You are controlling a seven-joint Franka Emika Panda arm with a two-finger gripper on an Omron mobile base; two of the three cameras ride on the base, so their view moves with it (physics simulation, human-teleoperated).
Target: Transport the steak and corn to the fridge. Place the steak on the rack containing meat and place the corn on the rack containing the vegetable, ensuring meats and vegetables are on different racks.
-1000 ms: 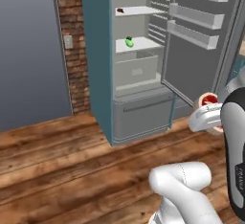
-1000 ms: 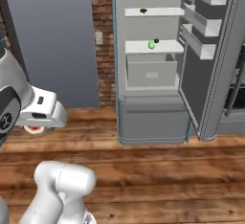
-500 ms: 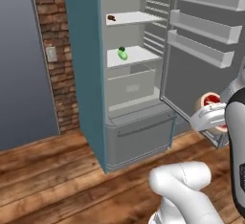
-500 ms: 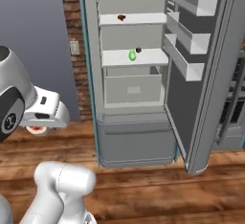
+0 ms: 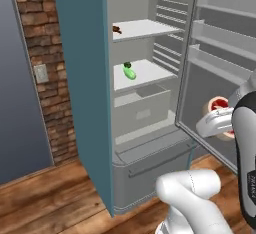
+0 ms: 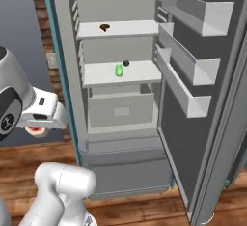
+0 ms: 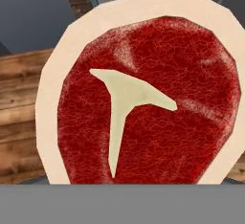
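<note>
The steak [image 7: 143, 94] is being gripped by the gripper [image 5: 223, 123], flat face toward the hand camera, while the fridge [image 6: 120, 75] is being shown open in the base views.

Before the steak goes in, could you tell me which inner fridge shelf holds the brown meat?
The upper shelf holds the meat; the lower shelf has green items.

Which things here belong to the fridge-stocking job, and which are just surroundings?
Job: steak at the pincer; corn and vegetable on the lower shelf; meat on the upper shelf; fridge.
Surroundings: brick wall, wall switch, wooden floor.
</note>
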